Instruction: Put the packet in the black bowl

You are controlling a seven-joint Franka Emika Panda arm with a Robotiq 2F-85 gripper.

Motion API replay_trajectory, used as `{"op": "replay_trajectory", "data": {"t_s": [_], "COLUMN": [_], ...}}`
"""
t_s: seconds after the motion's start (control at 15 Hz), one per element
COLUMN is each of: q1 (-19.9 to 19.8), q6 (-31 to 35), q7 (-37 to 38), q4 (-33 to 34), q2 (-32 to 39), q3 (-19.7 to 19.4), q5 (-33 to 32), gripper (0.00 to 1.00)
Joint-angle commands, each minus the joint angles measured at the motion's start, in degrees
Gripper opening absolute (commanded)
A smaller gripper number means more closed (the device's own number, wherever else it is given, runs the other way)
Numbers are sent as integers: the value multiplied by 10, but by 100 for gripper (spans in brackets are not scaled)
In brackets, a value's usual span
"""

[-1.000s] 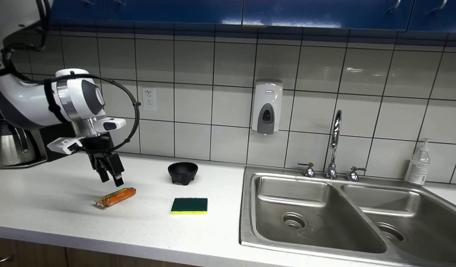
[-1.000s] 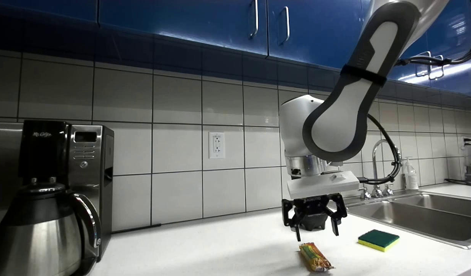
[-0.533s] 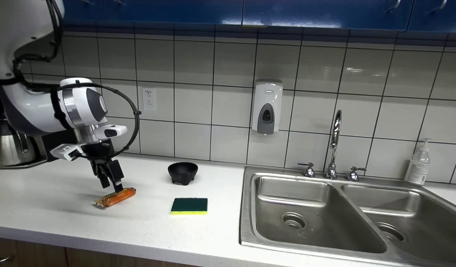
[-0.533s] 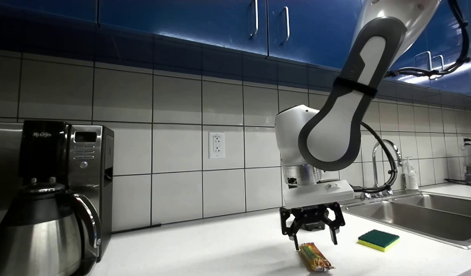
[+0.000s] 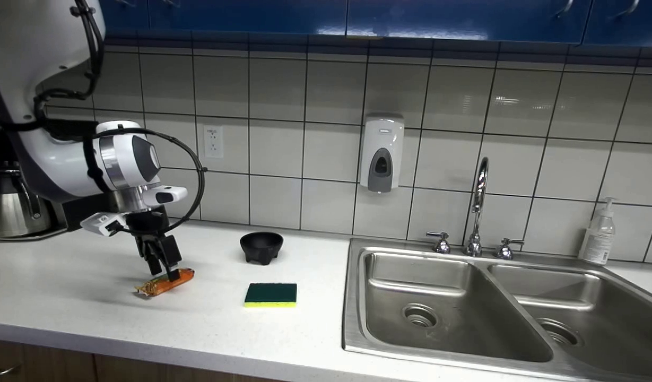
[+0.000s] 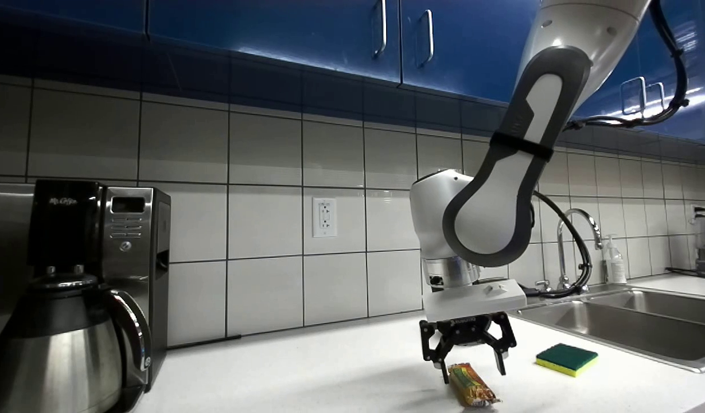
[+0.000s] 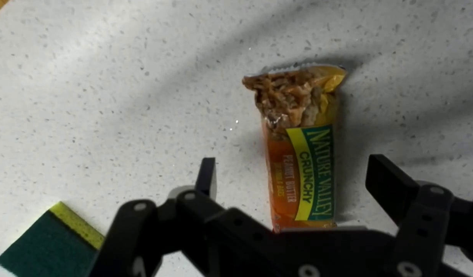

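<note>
The packet, an orange-red granola bar wrapper with a green and yellow label and a brown-gold end, lies on the white counter in both exterior views (image 5: 159,287) (image 6: 472,387) and the wrist view (image 7: 284,169). My gripper (image 5: 164,274) points down right above the packet, low over the counter. It is open, with one finger on each side of the packet and a gap on both sides in the wrist view (image 7: 292,167). The black bowl (image 5: 261,247) stands upright on short feet behind and to the right in an exterior view. It is out of the wrist view.
A green and yellow sponge (image 5: 270,294) lies in front of the bowl, and shows at lower left in the wrist view (image 7: 47,246). A steel double sink (image 5: 352,302) with a faucet (image 5: 479,212) is set to the right. A coffee maker (image 6: 137,246) stands against the tiled wall.
My gripper has come down from above the packet until its fingers stand on both sides of it. It has stayed open. The packet, bowl and sponge have not moved.
</note>
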Motion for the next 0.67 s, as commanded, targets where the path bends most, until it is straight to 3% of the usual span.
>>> {"op": "replay_trajectory", "data": {"t_s": [0.0, 0.07, 0.47, 0.6], "q1": [15, 17, 28, 30], "q6": [8, 9, 12, 13], "q7": [6, 7, 7, 6], "q4": [12, 12, 14, 13], "q2": [15, 17, 19, 16], "q3": [-16, -19, -26, -28], "q5": [1, 0, -2, 0], "gripper": [75, 74, 27, 17]}}
